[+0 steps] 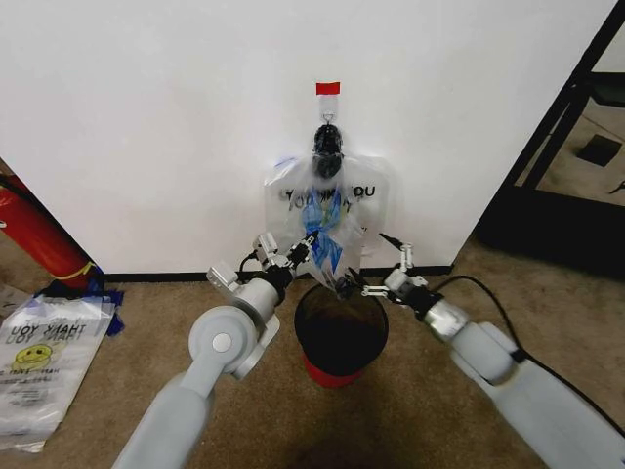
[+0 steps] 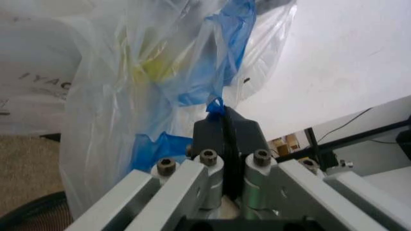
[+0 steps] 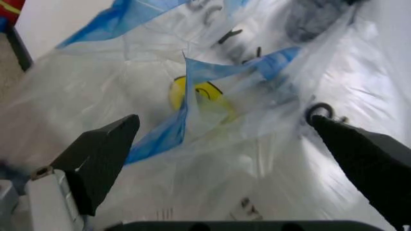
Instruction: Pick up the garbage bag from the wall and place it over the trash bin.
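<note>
The garbage bag point(image 1: 327, 207) hangs on the white wall point(image 1: 146, 117) from a black clip point(image 1: 327, 145) under a red tape strip point(image 1: 328, 88). It is see-through, with black print, bluish edges and a yellow smiley face point(image 3: 204, 94). Directly below it on the carpet stands the black trash bin point(image 1: 342, 327) with its red base. My left gripper point(image 1: 309, 242) is shut on a blue fold of the garbage bag point(image 2: 192, 72), pinched between its fingertips point(image 2: 218, 126). My right gripper point(image 1: 376, 270) is open at the bag's lower right edge, with its fingers point(image 3: 103, 154) spread wide in front of the plastic.
A red cylinder point(image 1: 39, 234) leans at the far left. Another printed bag point(image 1: 44, 357) lies flat on the carpet beside it. A black shelf frame point(image 1: 562, 137) stands at the right, next to the wall's end. Black baseboard runs along the foot of the wall.
</note>
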### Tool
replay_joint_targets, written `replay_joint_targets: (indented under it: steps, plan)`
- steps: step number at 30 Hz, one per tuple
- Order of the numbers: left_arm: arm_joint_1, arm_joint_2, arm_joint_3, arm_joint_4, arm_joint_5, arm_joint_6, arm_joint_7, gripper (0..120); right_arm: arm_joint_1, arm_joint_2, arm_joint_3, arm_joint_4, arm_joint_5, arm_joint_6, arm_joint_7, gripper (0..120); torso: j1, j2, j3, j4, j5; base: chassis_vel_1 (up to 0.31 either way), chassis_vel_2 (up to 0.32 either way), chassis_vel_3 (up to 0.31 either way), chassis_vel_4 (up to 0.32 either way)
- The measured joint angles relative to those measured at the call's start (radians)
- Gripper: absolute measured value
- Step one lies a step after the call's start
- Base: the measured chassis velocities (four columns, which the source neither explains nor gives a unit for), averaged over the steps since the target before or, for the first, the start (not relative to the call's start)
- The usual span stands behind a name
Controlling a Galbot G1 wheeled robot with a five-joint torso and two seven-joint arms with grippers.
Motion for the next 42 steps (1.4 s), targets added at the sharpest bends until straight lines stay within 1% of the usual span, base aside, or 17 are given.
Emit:
replay_joint_targets:
  steps: [6, 15, 17, 19, 21, 22, 23, 24, 26, 28, 30, 32, 33, 36, 38, 40, 42]
  plan:
    - [0.013, -0.009, -0.001, -0.004, 0.000, 0.000, 0.000, 0, 0.088, 0.050, -0.066, -0.060, -0.033, 0.003, 0.012, 100, 0.000, 0.000, 0.000, -0.0001, -0.0002, 0.000, 0.000, 0.000, 0.000]
    - [0.017, -0.011, -0.006, -0.010, 0.003, 0.001, 0.001, 0, 0.149, 0.086, -0.117, -0.112, -0.035, -0.016, 0.005, 98, 0.000, 0.000, 0.000, -0.0001, -0.0001, 0.000, 0.000, 0.000, 0.000]
    - [0.018, -0.012, -0.006, -0.012, 0.003, 0.001, 0.001, 0, 0.150, 0.090, -0.120, -0.118, -0.035, -0.020, 0.003, 93, 0.000, 0.000, 0.000, -0.0003, -0.0001, 0.000, 0.000, 0.000, 0.000]
    - [0.020, -0.013, -0.005, -0.013, 0.003, 0.001, 0.001, 0, 0.150, 0.095, -0.122, -0.123, -0.038, -0.024, -0.002, 84, 0.000, 0.000, 0.000, -0.0003, 0.0000, 0.000, 0.000, 0.000, 0.000]
    - [0.021, -0.013, -0.004, -0.013, 0.003, 0.001, 0.001, 0, 0.148, 0.096, -0.122, -0.124, -0.039, -0.027, -0.003, 79, 0.000, 0.000, 0.000, -0.0002, 0.0000, 0.000, 0.000, 0.000, 0.000]
    - [0.021, -0.013, -0.003, -0.013, 0.005, 0.001, 0.001, 0, 0.145, 0.096, -0.122, -0.126, -0.040, -0.030, -0.003, 72, 0.000, 0.000, 0.000, -0.0002, 0.0000, 0.000, 0.000, 0.000, 0.000]
    - [0.021, -0.013, -0.003, -0.013, 0.005, 0.001, 0.001, 0, 0.145, 0.096, -0.122, -0.126, -0.040, -0.030, -0.003, 72, 0.000, 0.000, 0.000, -0.0002, 0.0000, 0.000, 0.000, 0.000, 0.000]
    - [0.021, -0.014, -0.002, -0.013, 0.005, 0.001, 0.001, 0, 0.143, 0.096, -0.121, -0.126, -0.040, -0.031, -0.003, 68, 0.000, 0.000, 0.000, -0.0002, 0.0000, 0.000, 0.000, 0.000, 0.000]
    - [0.021, -0.014, -0.001, -0.013, 0.006, 0.001, 0.001, 0, 0.135, 0.097, -0.117, -0.126, -0.044, -0.033, -0.002, 56, 0.000, 0.000, 0.000, -0.0003, 0.0000, 0.000, 0.000, 0.000, 0.000]
    - [0.021, -0.015, -0.001, -0.013, 0.006, 0.001, 0.001, 0, 0.128, 0.095, -0.114, -0.124, -0.049, -0.035, 0.000, 50, 0.000, 0.000, 0.000, -0.0002, 0.0000, 0.000, 0.000, 0.000, 0.000]
    - [0.021, -0.015, -0.001, -0.012, 0.006, 0.001, 0.001, 0, 0.126, 0.094, -0.114, -0.123, -0.049, -0.036, 0.002, 47, 0.000, 0.000, 0.000, -0.0002, 0.0000, 0.000, 0.000, 0.000, 0.000]
    - [0.021, -0.016, 0.000, -0.012, 0.006, 0.001, 0.001, 0, 0.121, 0.093, -0.110, -0.123, -0.051, -0.040, 0.007, 36, 0.000, 0.000, 0.000, -0.0003, 0.0000, 0.000, 0.000, 0.000, 0.000]
    - [0.021, -0.016, 0.001, -0.012, 0.006, 0.001, 0.001, 0, 0.120, 0.093, -0.109, -0.122, -0.051, -0.042, 0.008, 35, 0.000, 0.000, 0.000, -0.0003, 0.0000, 0.000, 0.000, 0.000, 0.000]
    - [0.020, -0.015, 0.002, -0.013, 0.006, 0.001, 0.002, 0, 0.115, 0.093, -0.109, -0.115, -0.052, -0.063, 0.020, 20, 0.000, 0.000, 0.000, -0.0002, 0.0000, 0.000, 0.000, 0.000, 0.000]
    - [0.020, -0.015, 0.002, -0.013, 0.006, 0.001, 0.002, 0, 0.115, 0.093, -0.109, -0.114, -0.053, -0.066, 0.021, 19, 0.000, 0.000, 0.000, -0.0002, 0.0000, 0.000, 0.000, 0.000, 0.000]
    - [0.020, -0.014, 0.003, -0.018, 0.006, 0.002, 0.002, 0, 0.115, 0.093, -0.109, -0.112, -0.054, -0.078, 0.028, 7, 0.000, 0.000, 0.000, -0.0002, 0.0000, 0.000, 0.000, 0.000, 0.000]
    - [0.023, -0.014, 0.003, -0.024, 0.006, 0.003, 0.002, 0, 0.115, 0.093, -0.108, -0.112, -0.054, -0.084, 0.032, 0, 0.000, 0.000, 0.000, -0.0003, 0.0000, 0.000, 0.000, 0.000, 0.000]
